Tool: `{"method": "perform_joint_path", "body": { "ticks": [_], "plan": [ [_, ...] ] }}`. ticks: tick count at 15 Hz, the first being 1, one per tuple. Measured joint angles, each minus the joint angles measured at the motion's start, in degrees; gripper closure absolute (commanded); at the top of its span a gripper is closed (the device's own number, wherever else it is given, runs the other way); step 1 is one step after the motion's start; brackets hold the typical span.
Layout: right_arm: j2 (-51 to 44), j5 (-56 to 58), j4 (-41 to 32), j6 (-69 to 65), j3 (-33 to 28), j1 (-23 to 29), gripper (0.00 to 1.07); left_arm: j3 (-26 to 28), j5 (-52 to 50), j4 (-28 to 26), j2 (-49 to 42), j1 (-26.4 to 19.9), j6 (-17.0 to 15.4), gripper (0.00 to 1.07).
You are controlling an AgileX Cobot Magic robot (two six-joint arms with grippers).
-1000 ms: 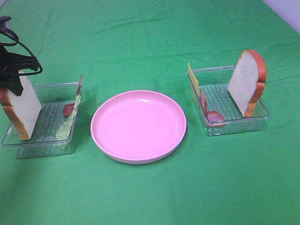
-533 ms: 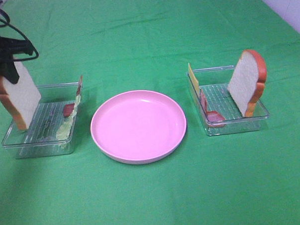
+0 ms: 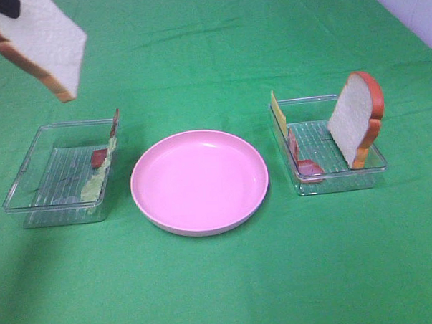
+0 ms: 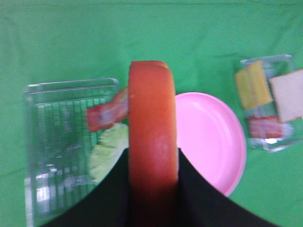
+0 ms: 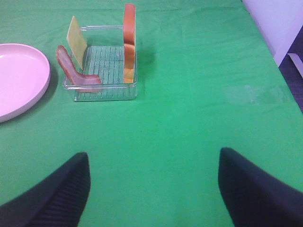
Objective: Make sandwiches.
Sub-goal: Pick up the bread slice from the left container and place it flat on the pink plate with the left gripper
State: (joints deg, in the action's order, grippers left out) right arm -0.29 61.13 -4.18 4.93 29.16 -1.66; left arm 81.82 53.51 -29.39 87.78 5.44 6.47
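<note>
My left gripper [image 4: 152, 189] is shut on a bread slice [image 3: 42, 44], white with an orange-brown crust [image 4: 152, 127], and holds it high above the left clear tray [image 3: 60, 212]. In the exterior view only a black tip of this gripper [image 3: 5, 7] shows, at the top left corner. Lettuce [image 3: 98, 178] and a bacon strip [image 3: 99, 158] lean in that tray. The right tray [image 3: 339, 182] holds a second bread slice [image 3: 356, 118], cheese [image 3: 278, 113] and bacon [image 3: 302, 162]. My right gripper [image 5: 154, 189] is open and empty over the green cloth, away from the right tray [image 5: 106, 87].
The round pink plate [image 3: 199, 181] sits between the two trays and holds nothing. Green cloth covers the table. A white wall edge [image 3: 410, 10] runs along the far right.
My left gripper has lifted the bread slice out of the left tray and raised it high, tilting it. Nothing else has moved.
</note>
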Motion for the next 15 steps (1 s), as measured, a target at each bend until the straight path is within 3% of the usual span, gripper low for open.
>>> {"method": "perform_joint_path", "body": {
  "ticks": [2, 4, 9, 15],
  "plan": [
    [0.00, 0.00, 0.00, 0.00, 0.00, 0.00, 0.36, 0.00, 1.15, -12.26, 1.83, 0.29, 7.62, 1.07],
    [0.00, 0.00, 0.00, 0.00, 0.00, 0.00, 0.36, 0.00, 1.49, -19.60, 5.90, 2.64, 11.34, 1.07],
    [0.00, 0.00, 0.00, 0.00, 0.00, 0.00, 0.36, 0.00, -1.89, -21.83, 16.21, 12.09, 12.20, 1.07],
    [0.00, 0.00, 0.00, 0.00, 0.00, 0.00, 0.36, 0.00, -9.40, -22.35, 26.30, 18.91, 11.97, 1.07]
  ]
}}
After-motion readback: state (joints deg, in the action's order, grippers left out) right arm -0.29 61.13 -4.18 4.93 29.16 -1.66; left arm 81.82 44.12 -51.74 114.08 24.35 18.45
